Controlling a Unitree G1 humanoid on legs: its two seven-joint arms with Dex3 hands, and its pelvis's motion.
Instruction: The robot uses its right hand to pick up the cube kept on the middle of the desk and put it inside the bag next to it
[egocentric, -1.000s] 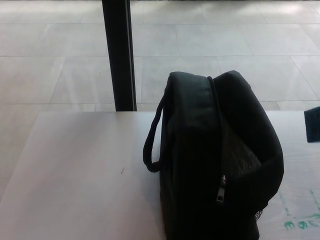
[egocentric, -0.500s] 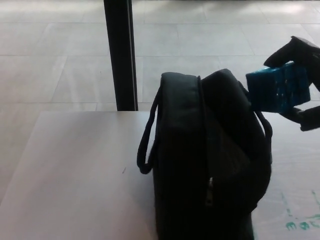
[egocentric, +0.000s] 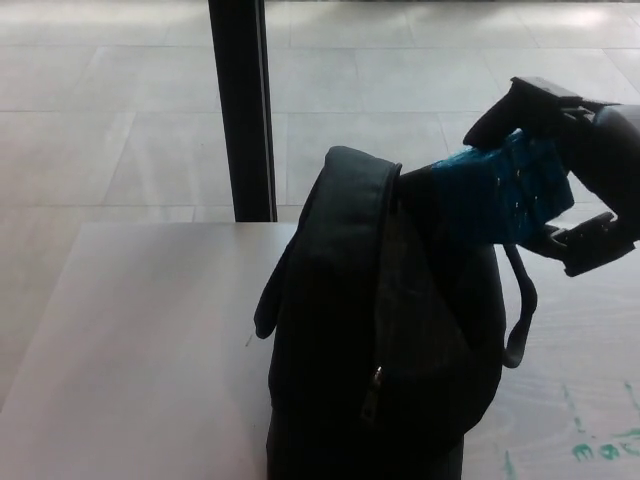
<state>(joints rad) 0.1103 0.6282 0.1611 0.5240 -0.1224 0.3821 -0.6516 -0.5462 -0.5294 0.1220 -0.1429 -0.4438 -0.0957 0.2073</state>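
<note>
White desk (egocentric: 140, 340): right robot hand (egocentric: 585, 170) gripping blue cube (egocentric: 500, 190) over black bag (egocentric: 385, 340) top.

A plain indoor hall or lab is showing: a pale table (egocentric: 130, 340) is standing on large grey floor tiles (egocentric: 120, 120) beside a black post (egocentric: 242, 110).

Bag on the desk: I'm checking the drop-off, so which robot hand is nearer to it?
Right. The right hand holds the blue cube against the upper right edge of the bag. The left hand is not in view.
</note>
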